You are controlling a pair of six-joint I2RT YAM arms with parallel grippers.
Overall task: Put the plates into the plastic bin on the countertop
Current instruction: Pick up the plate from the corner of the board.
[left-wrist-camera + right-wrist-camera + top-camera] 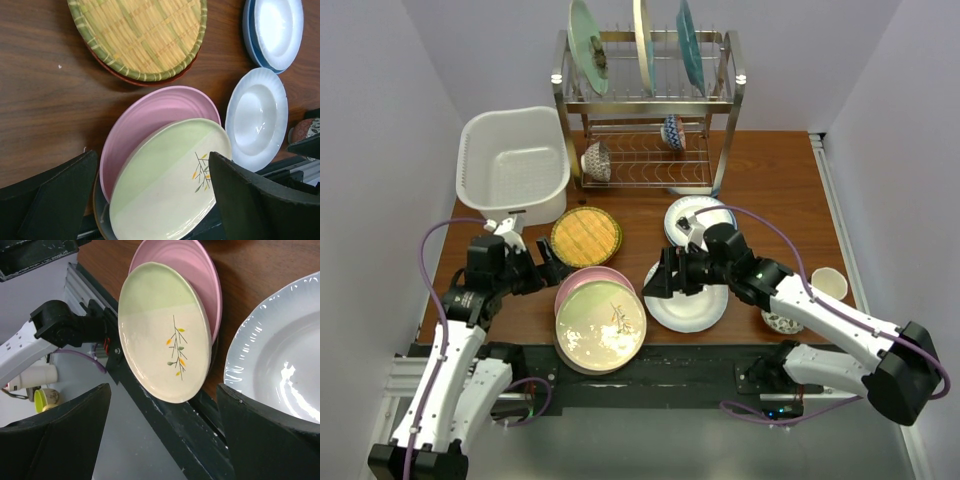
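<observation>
We line up the pick: left gripper (552,268) and right gripper (653,282) gape empty, cream plate (601,326) between them; next, pinch its rim.

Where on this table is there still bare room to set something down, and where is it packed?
Bare countertop lies right of the dish rack, behind the paper cup. The plastic bin is empty inside. The front middle is crowded: woven plate, pink and floral stack, white plates.
</observation>
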